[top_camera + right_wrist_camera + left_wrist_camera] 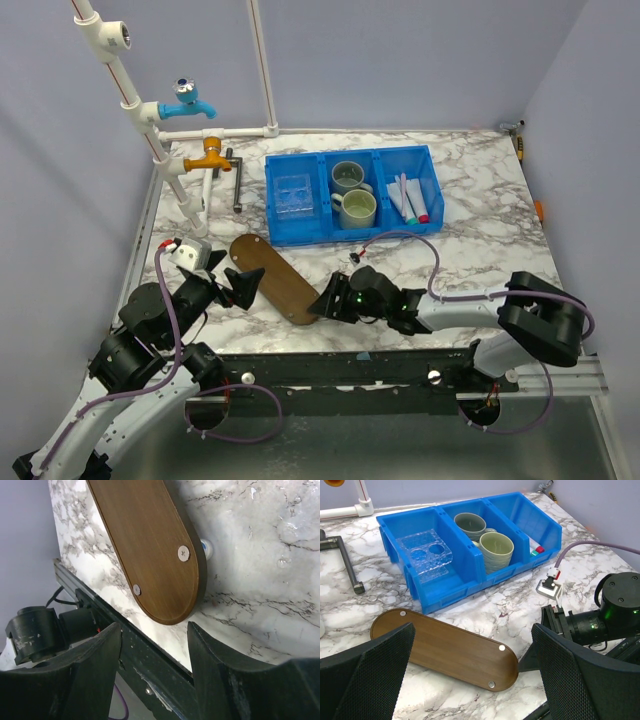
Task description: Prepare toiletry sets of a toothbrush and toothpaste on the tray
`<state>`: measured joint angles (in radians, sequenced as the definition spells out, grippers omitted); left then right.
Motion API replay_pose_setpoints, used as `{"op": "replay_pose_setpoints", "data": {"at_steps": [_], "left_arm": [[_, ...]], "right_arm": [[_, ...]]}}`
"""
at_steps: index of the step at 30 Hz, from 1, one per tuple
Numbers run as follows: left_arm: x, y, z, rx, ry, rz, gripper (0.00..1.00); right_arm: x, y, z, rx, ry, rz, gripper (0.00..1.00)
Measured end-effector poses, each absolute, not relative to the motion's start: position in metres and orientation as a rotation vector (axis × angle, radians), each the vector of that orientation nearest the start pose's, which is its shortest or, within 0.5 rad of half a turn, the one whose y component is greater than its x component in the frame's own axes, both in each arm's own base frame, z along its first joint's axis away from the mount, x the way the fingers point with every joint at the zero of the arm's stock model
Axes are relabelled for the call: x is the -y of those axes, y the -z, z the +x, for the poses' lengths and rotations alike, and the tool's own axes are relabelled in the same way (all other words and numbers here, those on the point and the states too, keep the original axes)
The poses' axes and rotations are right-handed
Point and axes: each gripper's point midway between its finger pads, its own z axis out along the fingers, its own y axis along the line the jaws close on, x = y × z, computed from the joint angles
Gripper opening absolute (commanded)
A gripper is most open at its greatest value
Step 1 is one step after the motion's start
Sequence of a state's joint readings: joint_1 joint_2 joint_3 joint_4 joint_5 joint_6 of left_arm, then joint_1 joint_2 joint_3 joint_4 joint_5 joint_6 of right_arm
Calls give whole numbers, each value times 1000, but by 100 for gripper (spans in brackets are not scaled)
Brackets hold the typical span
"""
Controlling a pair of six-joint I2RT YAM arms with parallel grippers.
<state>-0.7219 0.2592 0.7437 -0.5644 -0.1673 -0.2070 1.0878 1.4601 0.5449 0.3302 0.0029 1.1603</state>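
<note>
Sitting in blue bin [300,236]: 2 cups [356,208] mid, toiletry sets [411,198] rt

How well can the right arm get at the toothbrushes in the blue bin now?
Probably yes: the right gripper is open and empty by the tray, and the toothbrushes lie uncovered in the right compartment of the blue bin, with nothing standing between.

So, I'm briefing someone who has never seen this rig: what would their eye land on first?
The bright blue bin at the far middle of the marble table, holding cups and, in its right compartment, the toothbrushes and tubes. Next, the bare dark wooden tray lying diagonally near the front edge, with the left pincer and right pincer open at its ends.
</note>
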Motion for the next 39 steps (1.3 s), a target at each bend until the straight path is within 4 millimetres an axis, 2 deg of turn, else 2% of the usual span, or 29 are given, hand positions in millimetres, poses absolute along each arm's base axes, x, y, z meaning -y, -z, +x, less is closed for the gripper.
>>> {"op": "replay_pose_setpoints", "data": {"at_steps": [14, 27, 31, 36, 39], "left_arm": [[115, -288, 162, -1654, 569, 299, 99], [117, -285, 164, -1667, 564, 303, 99], [117, -285, 164, -1669, 563, 304, 99], [118, -284, 165, -1673, 562, 305, 99], [118, -284, 165, -1676, 561, 306, 99]], "right_arm": [[-366, -48, 149, -2473, -1208, 179, 58], [-369, -39, 152, -2473, -1217, 233, 45], [-369, -38, 154, -2469, -1208, 242, 37], [-368, -36, 156, -2464, -1199, 266, 20], [-366, -34, 156, -2467, -1191, 277, 14]]}}
